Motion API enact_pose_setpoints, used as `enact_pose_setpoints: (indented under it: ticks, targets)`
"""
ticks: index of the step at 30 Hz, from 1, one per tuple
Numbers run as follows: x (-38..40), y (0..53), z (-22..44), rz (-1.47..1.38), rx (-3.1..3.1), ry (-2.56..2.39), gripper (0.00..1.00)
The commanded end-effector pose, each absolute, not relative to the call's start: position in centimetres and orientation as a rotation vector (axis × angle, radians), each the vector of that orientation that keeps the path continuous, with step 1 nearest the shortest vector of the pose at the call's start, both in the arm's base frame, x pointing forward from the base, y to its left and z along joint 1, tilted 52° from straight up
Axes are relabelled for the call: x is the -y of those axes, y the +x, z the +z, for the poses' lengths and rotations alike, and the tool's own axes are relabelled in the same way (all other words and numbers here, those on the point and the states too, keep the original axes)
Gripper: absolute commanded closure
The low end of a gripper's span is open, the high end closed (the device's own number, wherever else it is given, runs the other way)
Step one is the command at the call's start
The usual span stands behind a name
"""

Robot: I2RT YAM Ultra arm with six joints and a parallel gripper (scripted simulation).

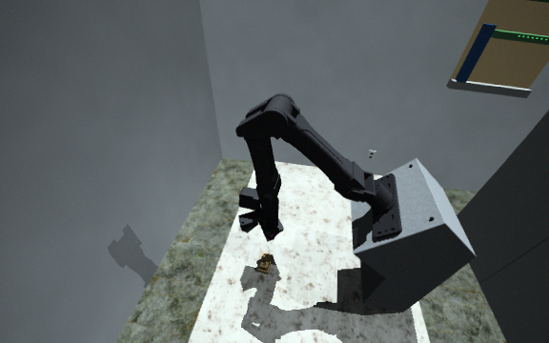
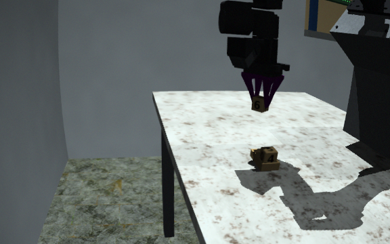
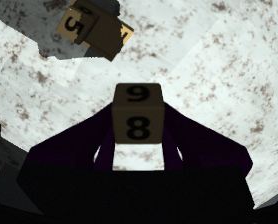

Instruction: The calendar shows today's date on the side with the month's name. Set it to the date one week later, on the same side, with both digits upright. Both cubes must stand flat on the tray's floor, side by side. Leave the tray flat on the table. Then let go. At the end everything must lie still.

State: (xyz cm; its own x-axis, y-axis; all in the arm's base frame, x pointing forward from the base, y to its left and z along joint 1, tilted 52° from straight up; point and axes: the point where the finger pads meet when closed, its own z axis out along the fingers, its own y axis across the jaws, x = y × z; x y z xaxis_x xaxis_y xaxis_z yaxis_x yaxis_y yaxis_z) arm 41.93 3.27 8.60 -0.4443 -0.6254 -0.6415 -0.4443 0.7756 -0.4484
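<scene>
My gripper (image 1: 272, 236) (image 2: 261, 100) (image 3: 138, 109) is shut on a wooden cube (image 2: 258, 104) (image 3: 138, 128), held in the air above the table. The held cube shows 9 and 8 in the wrist view and 6 in the exterior view. The small wooden tray (image 2: 270, 167) (image 3: 108, 44) stands on the table below, in the arm's shadow. A second cube (image 2: 271, 156) (image 3: 72, 25) sits at one end of the tray, showing 4 on a side in the exterior view and 5 in the wrist view. The month's name cannot be read.
The speckled white table (image 1: 303, 200) (image 2: 208, 122) has its edge to the left of the tray. The arm's grey base block (image 1: 398, 224) stands to the right. A board (image 1: 508, 62) hangs on the wall behind.
</scene>
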Motion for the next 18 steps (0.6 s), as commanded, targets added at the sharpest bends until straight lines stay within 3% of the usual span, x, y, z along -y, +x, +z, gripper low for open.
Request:
enact_pose_setpoints:
  ticks: [1, 18]
  targets:
    - [-3.8, 41.8, 9.0, -0.382, -2.035, -0.992, 0.74]
    - [-6.9, 41.1, 9.4, -0.681, -1.712, -1.565, 0.74]
